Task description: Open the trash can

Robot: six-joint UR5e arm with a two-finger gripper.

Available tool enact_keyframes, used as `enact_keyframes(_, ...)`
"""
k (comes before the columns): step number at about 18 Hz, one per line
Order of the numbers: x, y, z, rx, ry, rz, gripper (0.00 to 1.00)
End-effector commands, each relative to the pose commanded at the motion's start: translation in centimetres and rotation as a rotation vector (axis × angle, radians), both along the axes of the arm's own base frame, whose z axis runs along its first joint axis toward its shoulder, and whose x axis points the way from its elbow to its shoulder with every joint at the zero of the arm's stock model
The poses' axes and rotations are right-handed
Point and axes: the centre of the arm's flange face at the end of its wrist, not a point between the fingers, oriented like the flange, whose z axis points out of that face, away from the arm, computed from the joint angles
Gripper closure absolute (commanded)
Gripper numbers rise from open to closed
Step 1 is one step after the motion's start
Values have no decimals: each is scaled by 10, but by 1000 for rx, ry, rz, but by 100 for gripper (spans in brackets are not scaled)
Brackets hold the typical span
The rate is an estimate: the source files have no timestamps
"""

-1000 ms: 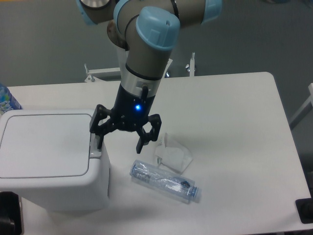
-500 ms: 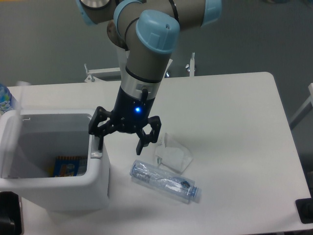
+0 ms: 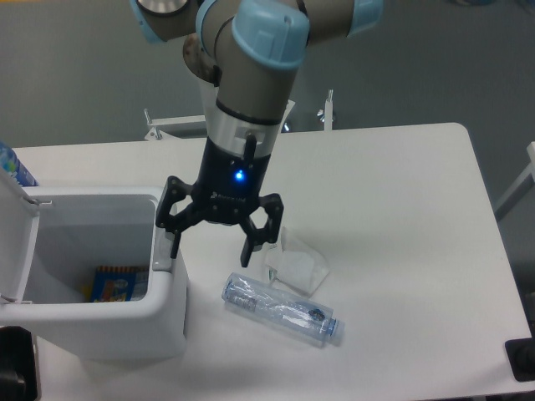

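Note:
The trash can [image 3: 163, 313] is a large white boxy bin at the front left of the table. Its lid [image 3: 17, 238] stands swung up at the left side, so the inside shows. A blue and orange packet [image 3: 119, 282] lies on its bottom. My gripper [image 3: 211, 244] hangs open over the bin's right rim. One finger [image 3: 173, 241] is at the grey push-button tab [image 3: 160, 261]; the other is over the table beside the bin. It holds nothing.
A crushed clear plastic bottle [image 3: 280, 309] lies on the table right of the bin. A crumpled clear plastic piece [image 3: 297, 266] sits just behind it. A blue-labelled bottle [image 3: 12, 167] peeks at the left edge. A black object [image 3: 522, 359] is at the front right corner.
The lid was shut a second ago, then sprang up, and now stands fully open at the left. My gripper has shifted slightly right and up.

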Motion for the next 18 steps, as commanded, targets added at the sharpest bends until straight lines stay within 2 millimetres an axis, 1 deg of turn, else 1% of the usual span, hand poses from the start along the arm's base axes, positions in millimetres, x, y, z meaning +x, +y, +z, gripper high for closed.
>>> enact_keyframes(4, -15, -8, 12, -88, 157, 49, 0)
enact_keyframes(9, -26, -19, 7, -209, 314, -54, 0)
enact_keyframes(15, -32, -22, 3, -226, 322, -56, 0)
enact_keyframes(18, -39, -28, -1, -255, 333, -33, 0)
